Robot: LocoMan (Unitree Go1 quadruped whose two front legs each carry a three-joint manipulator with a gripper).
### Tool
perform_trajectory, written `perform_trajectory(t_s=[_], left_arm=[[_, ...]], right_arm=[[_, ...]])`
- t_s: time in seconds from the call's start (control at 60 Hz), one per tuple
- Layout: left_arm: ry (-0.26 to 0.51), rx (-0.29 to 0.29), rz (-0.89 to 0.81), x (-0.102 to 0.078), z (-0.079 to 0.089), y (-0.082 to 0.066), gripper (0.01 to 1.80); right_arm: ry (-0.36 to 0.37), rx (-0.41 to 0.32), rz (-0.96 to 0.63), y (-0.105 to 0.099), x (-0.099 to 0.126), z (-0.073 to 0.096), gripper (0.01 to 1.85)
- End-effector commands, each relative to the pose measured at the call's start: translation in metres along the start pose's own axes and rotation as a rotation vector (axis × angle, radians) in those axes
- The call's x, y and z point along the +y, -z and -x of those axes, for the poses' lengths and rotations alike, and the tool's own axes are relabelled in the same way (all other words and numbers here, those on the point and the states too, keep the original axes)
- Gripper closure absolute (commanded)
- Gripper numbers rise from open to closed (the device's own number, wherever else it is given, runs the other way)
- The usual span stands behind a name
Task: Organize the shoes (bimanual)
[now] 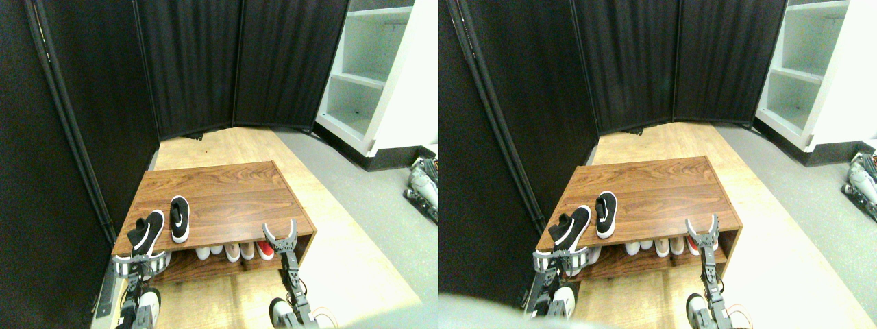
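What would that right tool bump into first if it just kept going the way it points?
Probably the front edge of the wooden shoe rack's top. The right tool, jaws spread, points up and away from the robot and already overlaps that edge in the picture. Depth is unclear, so it might pass just above the board instead.

Two pale grey limbs w/ dark joints; left gripper (142, 260) grey-white ribbed, right gripper (279, 234) grey forked.

A wooden counter (226, 192) is standing at the frame's lower centre on the floor (342, 226). Two black shoes are lying on its left part: one (179, 218) flat, the other (146, 233) overhanging the front-left edge. Pale and red shoes (233, 251) are sitting on its lower shelf.
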Motion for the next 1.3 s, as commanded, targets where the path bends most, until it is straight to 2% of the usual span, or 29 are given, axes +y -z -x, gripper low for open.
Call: perform_trajectory(t_s=[0.017,0.317,0.533,0.583,0.683,0.767,0.8,0.867,0.967,0.983,1.0,1.083,1.1,1.133,1.15,1.167,1.2,1.233,1.25,1.283,1.3], left_arm=[[0.024,0.017,0.008,-0.005,-0.009,0.005,0.26],[0.005,0.036,0.04,-0.001,-0.029,0.013,0.33],[0.004,0.036,0.049,-0.005,-0.022,0.018,0.32],[0.003,0.044,0.026,-0.004,-0.016,0.018,0.38],[-0.001,0.036,-0.003,-0.003,-0.001,0.015,0.31],[-0.005,0.026,-0.008,0.001,0.018,0.01,0.36],[-0.006,0.028,-0.008,0.001,0.02,0.009,0.37],[0.012,0.021,-0.034,0.001,0.037,0.001,0.41],[0.039,-0.002,-0.082,-0.002,0.049,-0.013,0.48],[0.057,-0.022,-0.109,-0.006,0.054,-0.023,0.6],[0.057,-0.022,-0.109,-0.006,0.054,-0.023,0.6],[0.109,-0.12,-0.17,-0.016,0.061,-0.042,0.98],[0.109,-0.12,-0.17,-0.016,0.061,-0.042,0.98],[0.148,-0.167,-0.232,-0.021,0.061,-0.051,1.17],[0.165,-0.179,-0.285,-0.023,0.058,-0.059,1.34],[0.165,-0.179,-0.285,-0.023,0.058,-0.059,1.34],[0.195,-0.251,-0.343,-0.028,0.056,-0.068,1.5],[0.2,-0.284,-0.361,-0.031,0.055,-0.074,1.57],[0.215,-0.3,-0.371,-0.033,0.053,-0.079,1.65],[0.223,-0.31,-0.372,-0.034,0.051,-0.081,1.7],[0.24,-0.326,-0.372,-0.036,0.048,-0.086,1.8]], right_arm=[[-0.016,-0.009,-0.018,0.0,0.0,-0.002,1.21],[-0.023,-0.015,-0.009,-0.005,-0.001,-0.005,1.22],[-0.022,-0.018,0.008,-0.007,-0.003,-0.007,1.21],[-0.019,-0.019,0.001,-0.008,-0.004,-0.008,1.22],[-0.019,-0.021,0.01,-0.009,-0.005,-0.008,1.21],[-0.01,-0.025,-0.001,-0.01,-0.006,-0.009,1.21],[-0.012,-0.021,-0.007,-0.01,-0.007,-0.009,1.22],[-0.007,-0.023,-0.006,-0.01,-0.008,-0.01,1.21],[-0.013,-0.024,-0.016,-0.01,-0.009,-0.011,1.21],[-0.023,-0.02,-0.021,-0.011,-0.009,-0.012,1.22],[-0.023,-0.02,-0.021,-0.011,-0.009,-0.012,1.22],[-0.026,-0.019,-0.032,-0.011,-0.01,-0.012,1.23],[-0.026,-0.019,-0.032,-0.011,-0.01,-0.012,1.23],[-0.024,-0.019,-0.027,-0.011,-0.009,-0.012,1.23],[-0.023,-0.016,-0.028,-0.012,-0.009,-0.012,1.23],[-0.023,-0.016,-0.028,-0.012,-0.009,-0.012,1.23],[-0.023,-0.014,-0.029,-0.012,-0.009,-0.012,1.23],[-0.022,-0.015,-0.025,-0.012,-0.009,-0.012,1.23],[-0.023,-0.016,-0.02,-0.012,-0.009,-0.012,1.23],[-0.022,-0.016,-0.021,-0.013,-0.009,-0.012,1.22],[-0.02,-0.016,-0.023,-0.013,-0.009,-0.012,1.21]])
